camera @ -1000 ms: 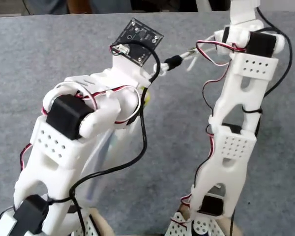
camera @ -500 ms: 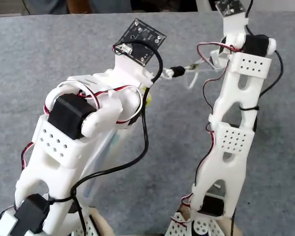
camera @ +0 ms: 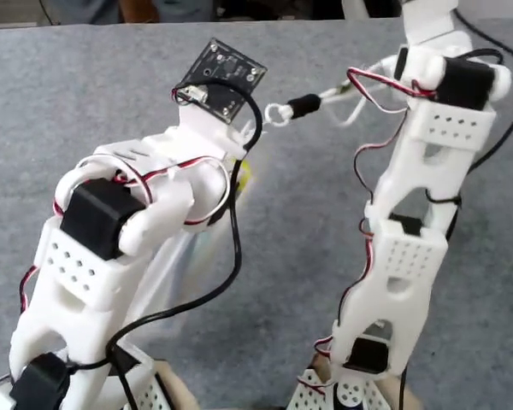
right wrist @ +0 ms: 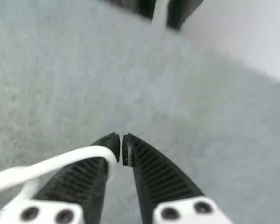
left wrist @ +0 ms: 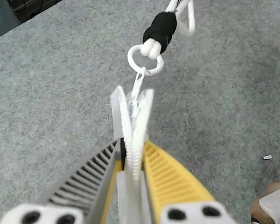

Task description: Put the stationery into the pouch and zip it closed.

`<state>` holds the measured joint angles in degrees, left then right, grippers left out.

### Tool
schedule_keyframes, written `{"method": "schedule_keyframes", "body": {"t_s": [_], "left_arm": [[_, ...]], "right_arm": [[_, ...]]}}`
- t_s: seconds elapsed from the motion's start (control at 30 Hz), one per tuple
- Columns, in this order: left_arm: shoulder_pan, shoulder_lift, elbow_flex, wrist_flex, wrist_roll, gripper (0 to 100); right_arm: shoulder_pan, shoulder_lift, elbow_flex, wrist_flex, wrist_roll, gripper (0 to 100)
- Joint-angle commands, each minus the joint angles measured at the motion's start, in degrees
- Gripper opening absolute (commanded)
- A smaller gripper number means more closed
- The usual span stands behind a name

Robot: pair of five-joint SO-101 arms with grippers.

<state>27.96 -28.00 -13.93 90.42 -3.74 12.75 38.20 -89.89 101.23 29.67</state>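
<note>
Evidently the job is nearing its end. In the high view the left arm (camera: 111, 248) is leaning over the bench (camera: 85, 94) on the 9 o'clock side. The left hand (left wrist: 132, 144) is clamping the zip end of the pouch (left wrist: 121, 114), its grey and yellow jaws pressed together on the white tape. The pouch's translucent body is trailing toward 7 o'clock beneath that arm, and its contents are too veiled to name.

Just beyond the jaws, toward 1 o'clock, the slider (left wrist: 136, 109) is sitting at the very tip of the tape, and the teeth behind it are looking meshed. A ring (left wrist: 129, 58) is hanging from the slider's tab, a black bead (left wrist: 161, 27) is touching the ring, and a white cord (right wrist: 51, 167) is running on toward 2 o'clock, looking taut.

On the 3 o'clock side the right arm (camera: 410, 256) is standing tall, and the right hand (right wrist: 122, 148) is pinching the cord's loop between black jaws that are meeting at their tips.

Judging from this, the loading is probably done and the zip is closed or very nearly so. What is remaining is likely a last tug, if any, then letting go of the cord and setting the pouch down.
</note>
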Motion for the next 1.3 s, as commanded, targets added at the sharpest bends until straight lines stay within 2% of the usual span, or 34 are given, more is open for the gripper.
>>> {"method": "schedule_keyframes", "body": {"t_s": [0.0,0.33,0.73,0.93,1.27], "left_arm": [[-0.66,-2.73,-0.31,-1.49,-0.35,16],[-0.66,-2.46,-0.13,-1.49,-0.44,18],[-0.66,-2.29,-0.04,-1.49,-0.70,18],[-0.66,-2.37,-0.13,-1.58,-0.88,18],[-0.40,-2.73,-0.40,-1.58,-0.88,18]], "right_arm": [[-2.55,-8.40,-1.54,0.00,0.53,1.2],[-7.21,-21.58,-1.45,0.00,0.53,1.2],[-7.82,-24.04,-1.45,-0.09,0.62,1.2],[-13.36,-24.57,-2.07,-0.53,3.69,1.2],[-24.79,-33.98,-2.59,-3.69,3.78,1.2]]}}
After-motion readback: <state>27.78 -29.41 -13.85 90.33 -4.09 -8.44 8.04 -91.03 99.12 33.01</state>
